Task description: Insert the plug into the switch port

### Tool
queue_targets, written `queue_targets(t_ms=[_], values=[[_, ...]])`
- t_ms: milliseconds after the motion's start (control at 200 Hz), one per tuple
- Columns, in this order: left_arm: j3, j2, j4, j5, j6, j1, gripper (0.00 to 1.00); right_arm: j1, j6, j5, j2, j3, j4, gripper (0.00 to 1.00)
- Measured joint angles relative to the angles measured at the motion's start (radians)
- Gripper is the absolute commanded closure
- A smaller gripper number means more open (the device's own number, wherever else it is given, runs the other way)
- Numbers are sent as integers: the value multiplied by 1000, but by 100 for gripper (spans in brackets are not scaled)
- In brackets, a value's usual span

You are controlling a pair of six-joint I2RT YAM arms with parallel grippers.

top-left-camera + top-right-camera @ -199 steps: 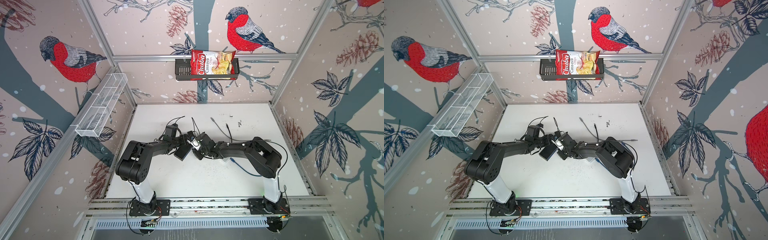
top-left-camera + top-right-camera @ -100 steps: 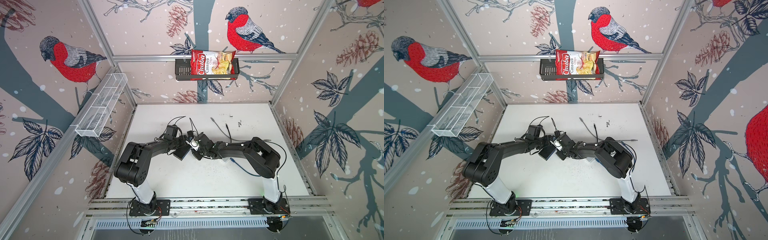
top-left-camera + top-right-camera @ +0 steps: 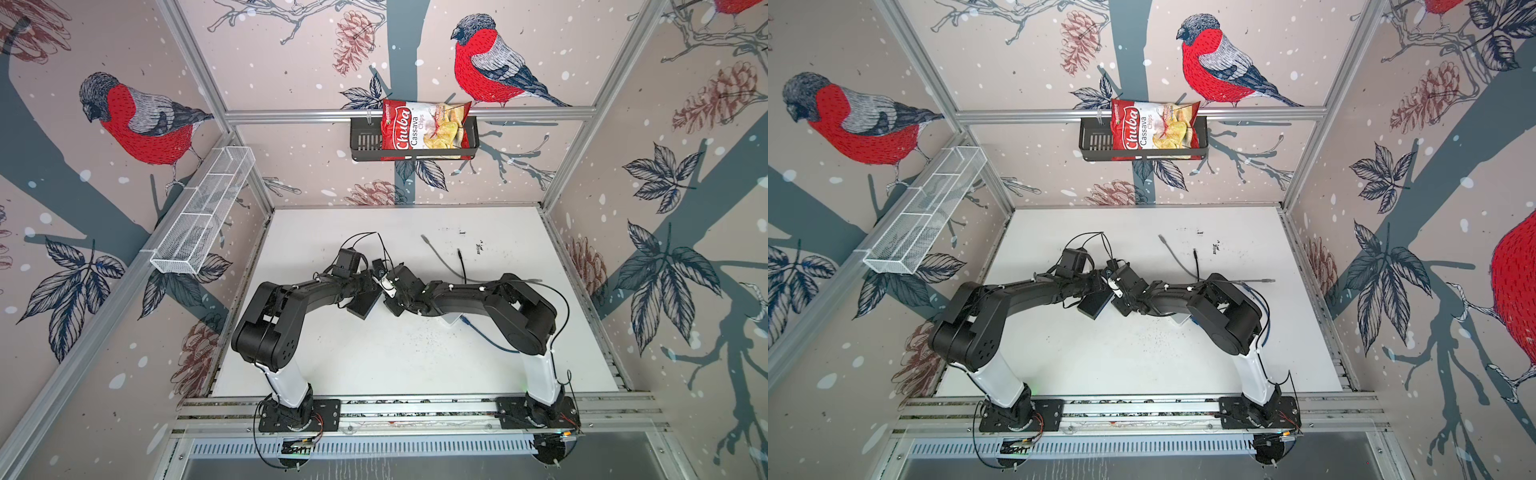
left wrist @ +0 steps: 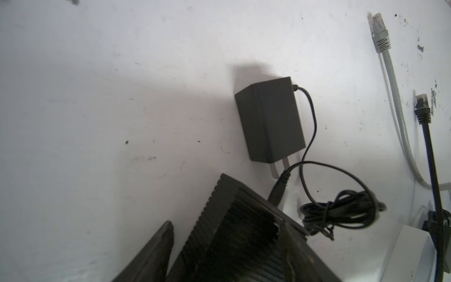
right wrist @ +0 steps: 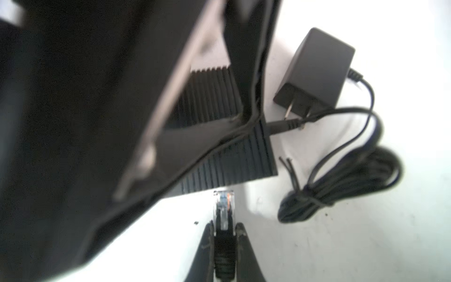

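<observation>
White tabletop (image 3: pixel 374 365), bird-print walls round it. Right gripper (image 5: pixel 224 228) is clamped on the plug (image 5: pixel 223 207) by its black boot. The clear tip sits right at the switch (image 5: pixel 219 168) edge, touching or just short, can't tell. Port itself isn't visible. Left gripper (image 4: pixel 220 227) has jaws spread wide at the switch, one finger (image 4: pixel 156 249) just beside its ribbed flank; can't tell if it's clamping or only bracing.

Risks:
- Tip looks aimed at ribbed casing, so a push may butt plastic and shove the switch away if the left hold is loose.
- Plug could twist in the pads.
- Power adapter (image 4: pixel 271 119) lead, jacked into the switch, could drag.
</observation>
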Motion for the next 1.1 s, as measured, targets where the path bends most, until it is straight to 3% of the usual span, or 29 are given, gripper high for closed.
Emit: queue_targets(t_ms=[485, 765, 1101], values=[[72, -95, -152, -13, 37, 68, 31, -48, -40, -105, -63, -104, 51, 92], [122, -57, -263, -126, 77, 78, 41, -46, -108, -128, -61, -61, -14, 92], [81, -11, -230, -94, 77, 78, 62, -24, -130, -132, -16, -8, -29, 93]])
